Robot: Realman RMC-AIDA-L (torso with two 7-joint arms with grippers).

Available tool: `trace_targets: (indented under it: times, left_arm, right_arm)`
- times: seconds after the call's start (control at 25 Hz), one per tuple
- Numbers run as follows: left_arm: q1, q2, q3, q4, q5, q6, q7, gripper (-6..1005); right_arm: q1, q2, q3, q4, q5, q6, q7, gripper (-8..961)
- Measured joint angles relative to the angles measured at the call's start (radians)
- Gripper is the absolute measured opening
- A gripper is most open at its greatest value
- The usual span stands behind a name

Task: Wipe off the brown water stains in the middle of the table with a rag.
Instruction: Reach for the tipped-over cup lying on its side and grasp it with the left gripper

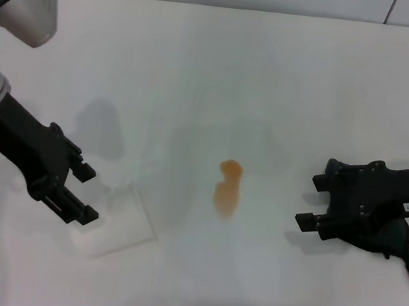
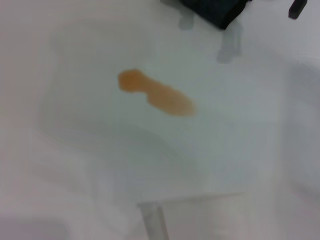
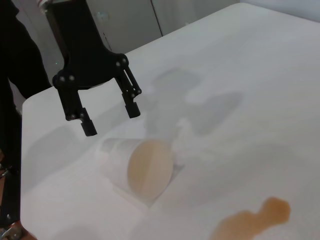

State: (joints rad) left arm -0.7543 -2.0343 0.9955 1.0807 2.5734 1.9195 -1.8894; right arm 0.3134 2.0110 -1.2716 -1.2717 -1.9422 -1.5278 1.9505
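The elongated orange-brown water stain [image 1: 227, 187] sits unwiped mid-way across the plain white table [image 1: 287, 74], the open-fingered right gripper [image 1: 317, 203] hovering beside it above the untouched crumpled black rag [image 1: 401, 245], the left gripper [image 1: 78, 194] spread over a white cylinder lying on its side.

The brown water stains [image 1: 227, 189] form one thin, translucent orange-brown blotch, elongated and narrowed in the middle, lying near the centre of the head view on the white worktop [image 1: 221, 74], which is plain, smooth and flat and fills most of the frame. The rag [image 1: 401, 245] is a dark, crumpled cloth at the right edge of the frame, well apart from the blotch, with a thin tail-like corner pointing toward the lower right.
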Motion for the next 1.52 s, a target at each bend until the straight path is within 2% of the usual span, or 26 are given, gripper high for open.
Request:
trace_targets:
  times: [0.2, 0.56, 1.52]
  left_arm:
    - [-0.008, -0.015, 0.016, -0.001, 0.001, -0.006, 0.002, 753]
    - [-0.017, -0.025, 0.034, -0.022, 0.049, -0.009, -0.007, 750]
    - [-0.032, -0.037, 0.035, -0.105, 0.052, -0.075, 0.008, 741]
  right_arm:
    - [0.001, 0.000, 0.000, 0.000, 0.000, 0.000, -0.002, 826]
    - [0.003, 0.000, -0.001, 0.001, 0.000, 0.000, -0.005, 826]
    - [0.000, 0.000, -0.006, 0.024, 0.008, 0.000, -0.012, 826]
